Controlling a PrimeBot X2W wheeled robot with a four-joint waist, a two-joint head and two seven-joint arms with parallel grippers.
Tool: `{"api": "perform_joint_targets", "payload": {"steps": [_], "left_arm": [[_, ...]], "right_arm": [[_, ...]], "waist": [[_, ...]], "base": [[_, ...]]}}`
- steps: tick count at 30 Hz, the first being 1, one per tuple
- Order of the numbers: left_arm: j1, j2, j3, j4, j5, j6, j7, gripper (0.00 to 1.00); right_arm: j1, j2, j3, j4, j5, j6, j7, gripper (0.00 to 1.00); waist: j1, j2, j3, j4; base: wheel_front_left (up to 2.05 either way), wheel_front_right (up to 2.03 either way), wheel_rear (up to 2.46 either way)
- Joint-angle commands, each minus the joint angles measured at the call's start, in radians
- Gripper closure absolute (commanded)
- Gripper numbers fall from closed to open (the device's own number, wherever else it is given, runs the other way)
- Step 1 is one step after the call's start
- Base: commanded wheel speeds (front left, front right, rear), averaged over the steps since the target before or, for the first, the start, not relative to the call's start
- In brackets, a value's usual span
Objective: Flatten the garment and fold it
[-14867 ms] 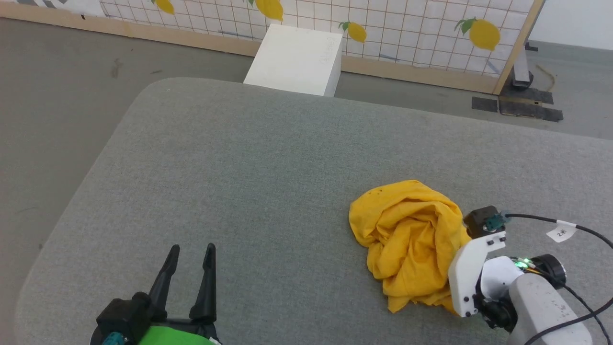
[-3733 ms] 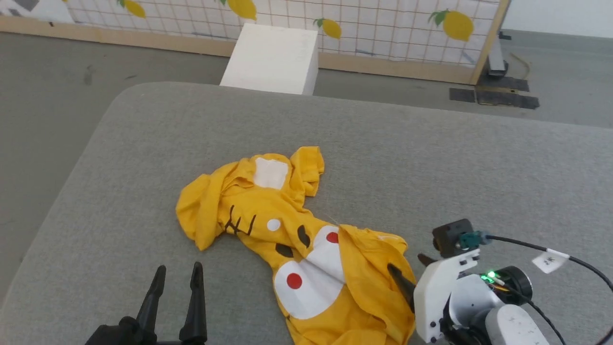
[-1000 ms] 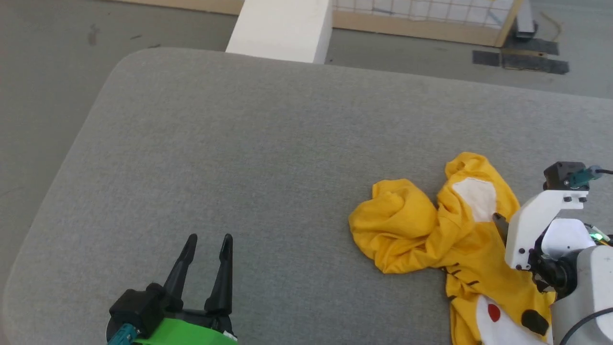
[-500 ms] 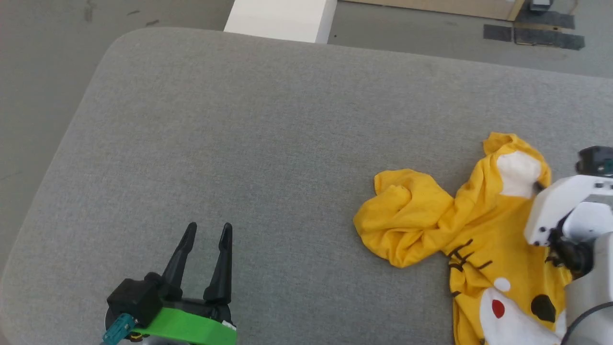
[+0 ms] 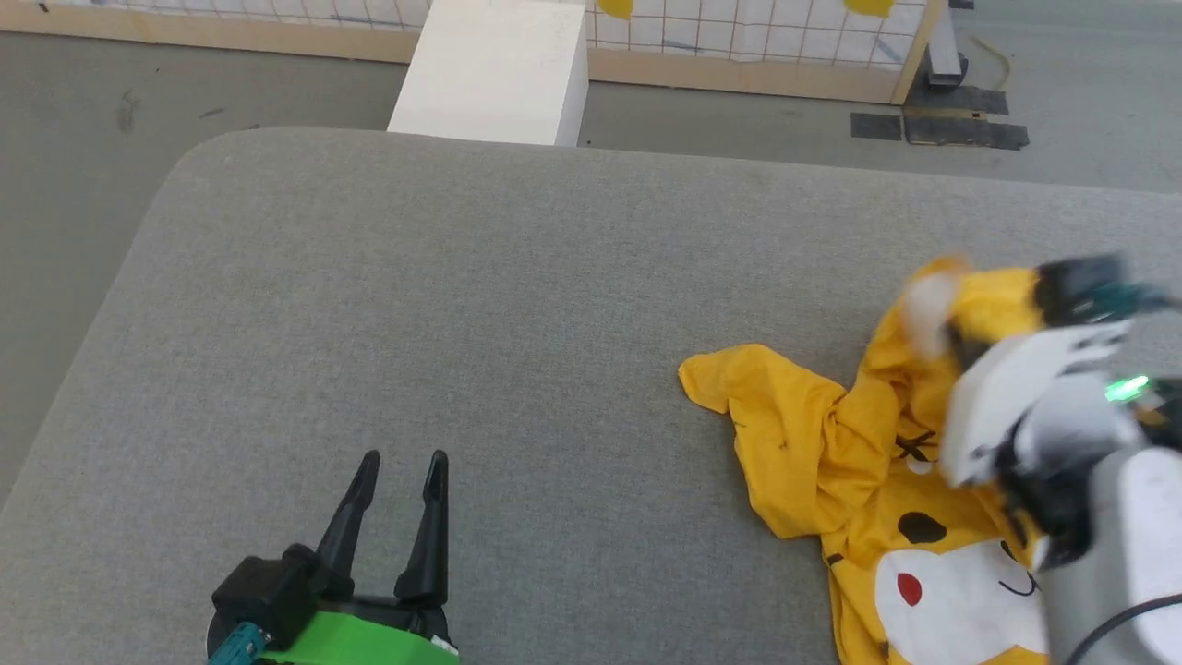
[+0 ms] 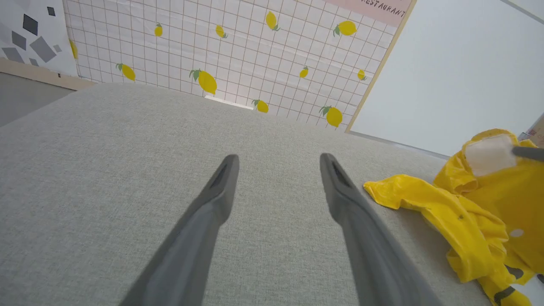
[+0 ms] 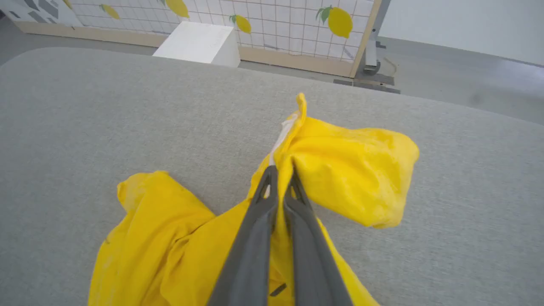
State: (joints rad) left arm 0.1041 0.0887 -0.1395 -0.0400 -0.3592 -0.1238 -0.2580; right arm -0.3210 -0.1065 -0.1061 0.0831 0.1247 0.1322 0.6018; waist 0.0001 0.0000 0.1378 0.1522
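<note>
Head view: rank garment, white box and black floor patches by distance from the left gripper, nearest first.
1. garment: on the table, to the right of the left gripper.
2. white box: beyond the table's far edge, ahead.
3. black floor patches: beyond the far edge too, far off to the right.

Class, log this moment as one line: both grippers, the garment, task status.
left gripper: open, empty | right gripper: shut on garment, pinching raised fold | garment: crumpled on table, not yet flat

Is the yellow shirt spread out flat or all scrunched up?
Scrunched up. The shirt lies in bunched folds on the grey table, and the right claw is shut, pinching one part.
</note>
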Motion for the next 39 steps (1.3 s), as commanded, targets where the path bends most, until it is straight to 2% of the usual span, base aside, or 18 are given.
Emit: {"api": "perform_joint_targets", "payload": {"steps": [1, 2, 3, 4, 8, 11, 19, 22, 26, 32, 39], "left_arm": [[0.006, -0.004, -0.002, 0.003, 0.002, -0.007, -0.004, 0.0], [0.005, -0.004, -0.004, 0.004, 0.002, -0.007, -0.004, 0.0], [0.004, -0.004, -0.008, 0.005, 0.001, -0.007, -0.004, 0.0], [0.002, -0.003, -0.012, 0.007, 0.001, -0.007, -0.004, 0.0], [-0.004, 0.004, -0.019, 0.009, -0.003, -0.007, -0.004, 0.0], [0.0, 0.008, -0.013, 0.009, -0.005, -0.007, -0.004, 0.0], [0.021, -0.002, -0.002, 0.008, -0.002, -0.007, -0.004, 0.0], [0.019, -0.006, -0.004, 0.005, -0.003, -0.007, -0.004, 0.0], [0.013, -0.008, -0.008, 0.001, -0.006, -0.007, -0.004, 0.0], [-0.006, 0.003, -0.023, -0.001, -0.018, -0.007, -0.004, 0.0], [-0.041, 0.025, -0.036, 0.005, -0.033, -0.007, -0.004, 0.0]], "right_arm": [[0.031, 0.015, 0.03, 0.017, 0.018, -0.002, 0.013, 0.75], [0.045, 0.023, 0.049, 0.033, 0.025, -0.002, 0.021, 0.66], [0.061, 0.03, 0.07, 0.059, 0.035, -0.002, 0.029, 0.16], [0.074, 0.036, 0.084, 0.088, 0.046, -0.002, 0.037, 0.0], [0.093, 0.045, 0.123, 0.157, 0.064, -0.002, 0.045, 0.0], [0.088, 0.047, 0.132, 0.15, 0.094, -0.002, 0.051, 0.0], [0.052, 0.027, 0.096, -0.038, 0.178, -0.002, 0.15, 0.0], [0.042, 0.03, 0.034, -0.128, 0.198, -0.002, 0.197, 0.0], [0.033, 0.024, -0.045, -0.18, 0.152, -0.002, 0.228, 0.0], [-0.002, 0.037, -0.137, -0.098, 0.072, -0.002, 0.226, 0.0], [-0.099, 0.052, -0.183, 0.059, 0.007, -0.002, 0.17, 0.0]], "waist": [[-0.0001, 0.0, -0.003, -0.002], [-0.0001, 0.0, -0.003, -0.001], [-0.0001, 0.0, -0.003, 0.001], [-0.0001, 0.0, -0.004, 0.003], [-0.0001, 0.0, -0.008, 0.011], [-0.0001, 0.0, -0.012, 0.008], [-0.0001, 0.0, -0.017, -0.018], [-0.0001, 0.0, -0.012, -0.023], [-0.0001, 0.0, 0.002, -0.023], [-0.0001, 0.0, 0.038, -0.003], [-0.0001, 0.0, 0.087, 0.037]], "base": [[0.0, 0.0, 0.0], [0.0, 0.0, 0.0], [0.0, 0.0, 0.0], [0.0, 0.0, 0.0], [0.0, 0.0, 0.0], [0.0, 0.0, 0.0], [0.0, 0.0, 0.0], [0.0, 0.0, 0.0], [0.0, 0.0, 0.0], [0.0, 0.0, 0.0], [0.0, 0.0, 0.0]]}}
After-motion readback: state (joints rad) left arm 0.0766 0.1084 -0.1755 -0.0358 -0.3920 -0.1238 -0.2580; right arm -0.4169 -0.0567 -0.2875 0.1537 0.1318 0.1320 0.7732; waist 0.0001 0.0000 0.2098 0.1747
